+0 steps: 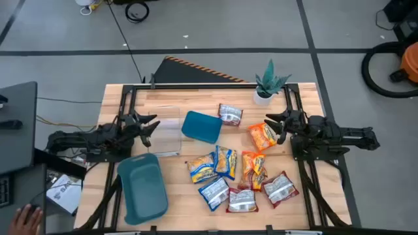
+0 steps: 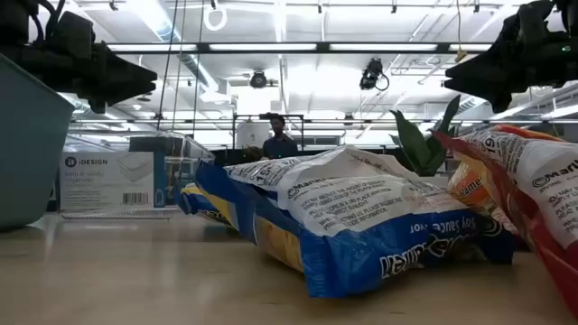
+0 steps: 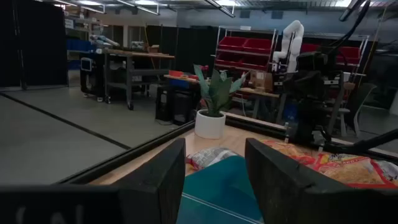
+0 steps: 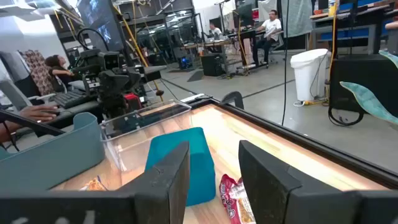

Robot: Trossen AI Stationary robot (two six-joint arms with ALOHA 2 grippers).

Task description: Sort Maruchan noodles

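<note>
Several Maruchan noodle packets lie flat on the wooden table: a red-and-silver one [image 1: 230,114] near the far side, an orange one [image 1: 262,136] by my right gripper, yellow-and-blue ones [image 1: 213,163], another orange one [image 1: 254,169] and red-and-silver ones [image 1: 281,188] toward the near edge. My left gripper [image 1: 152,128] is open and raised at the table's left, beside the clear container [image 1: 166,130]. My right gripper [image 1: 273,125] is open and raised at the right, just above the orange packet. In the low view a yellow-and-blue packet [image 2: 361,217] fills the foreground.
A small teal bin [image 1: 201,126] sits mid-table, and a larger teal bin [image 1: 141,187] lies at the near left. A potted plant [image 1: 266,85] stands at the far right edge. A person's hand [image 1: 25,219] shows off the table's near left corner. People sit in the room behind.
</note>
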